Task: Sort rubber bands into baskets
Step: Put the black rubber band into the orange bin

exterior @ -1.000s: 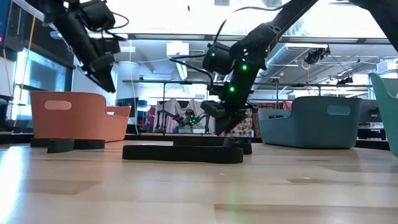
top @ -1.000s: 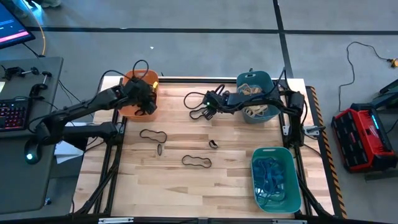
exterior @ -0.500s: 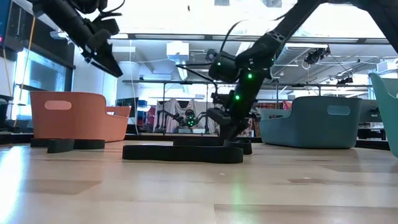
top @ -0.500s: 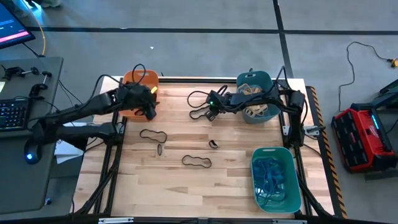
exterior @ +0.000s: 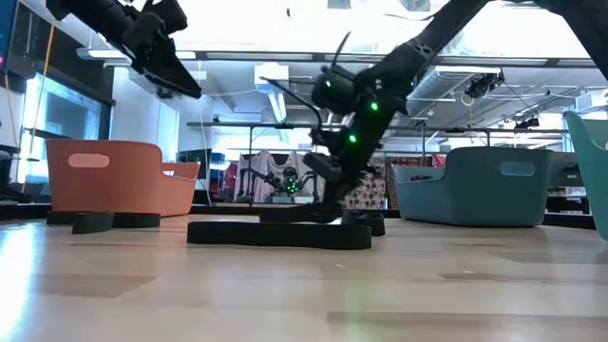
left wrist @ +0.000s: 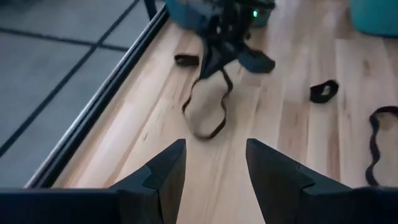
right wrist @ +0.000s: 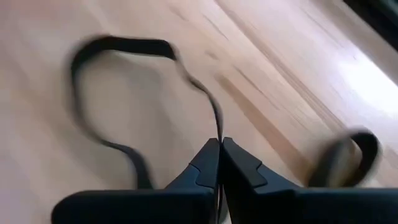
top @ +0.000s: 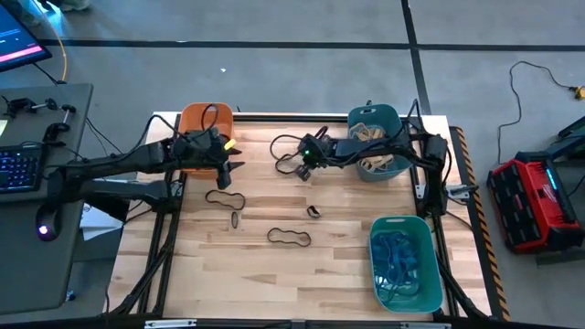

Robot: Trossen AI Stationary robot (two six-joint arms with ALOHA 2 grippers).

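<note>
My right gripper [top: 300,166] is shut on a black rubber band [top: 289,164] at the table's far middle; in the right wrist view its fingers [right wrist: 219,152] meet on the loop [right wrist: 106,46]. My left gripper [top: 228,163] hangs open above the table beside the orange basket [top: 203,119], with nothing between its fingers [left wrist: 214,162]. The dark teal basket [top: 377,128] holds tan bands. The lighter green basket [top: 402,265] holds blue ones. Several more black bands [top: 224,198] [top: 289,238] lie flat on the wood. My right gripper pinches one strand at the near end of the black loop [right wrist: 214,134] between its two fingertips. The fingers slant down from the table's right side. The pinched end is raised, and the rest of the loop [left wrist: 208,109] trails slack onto the table.
Two small black bands [top: 235,219] [top: 313,212] lie mid-table, and another [right wrist: 354,149] lies close to my right gripper. Black cables loop over the orange basket and the far edge. A desk with a keyboard [top: 18,169] stands left of the table.
My left gripper has come away from over the orange basket, toward the table's right and near side, rising and tipping more level. My right gripper has stayed in place and shut on the black rubber band.
</note>
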